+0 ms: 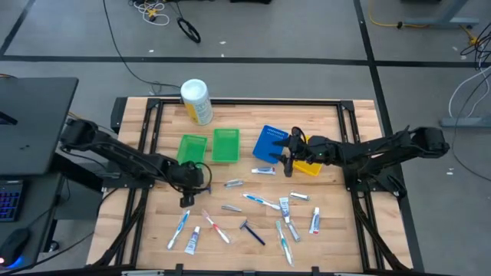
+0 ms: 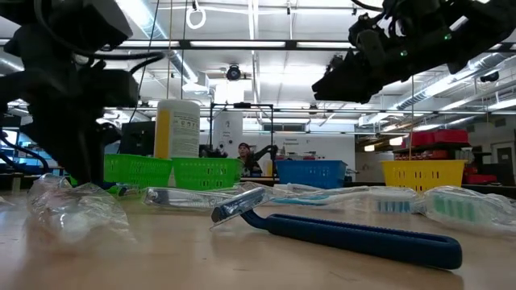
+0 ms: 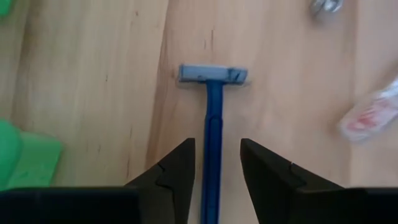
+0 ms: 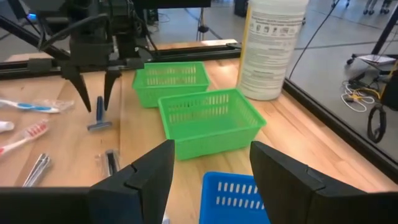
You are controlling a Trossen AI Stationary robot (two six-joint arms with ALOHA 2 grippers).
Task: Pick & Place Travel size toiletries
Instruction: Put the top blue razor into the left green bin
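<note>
Left gripper (image 3: 216,144) sits low over the wooden slatted table (image 1: 330,230), on its left half, just in front of the two green plastic mesh bins (image 1: 192,148). Fingers are apart and straddle the handle of a blue plastic razor with a grey head (image 3: 213,124). There's a visible gap on both sides of the handle, so no clamp on it. Razor head points away from the wrist. The razor lies flat on the wood. From the right wrist view the same razor (image 4: 99,115) shows directly under the spread fingers of the left gripper (image 4: 93,87), beside the nearer green bin (image 4: 211,121). Right gripper (image 4: 211,149) is spread wide with nothing in it, hovering over the table's back right area between the blue plastic mesh bin (image 1: 269,143) and the yellow plastic bin (image 1: 307,165). The rest of the toiletries are scattered across the front centre of the table: a second dark blue razor (image 1: 252,231), blue-and-white wrapped toothbrushes (image 1: 261,201), a red toothbrush (image 1: 216,228), small white tubes (image 1: 314,222) and a silvery clipper-like piece (image 1: 233,183). None of them is in a bin as far as the high view shows. A big white-and-yellow cylindrical canister (image 1: 196,101) stands at the back edge, behind the green bins.
</note>
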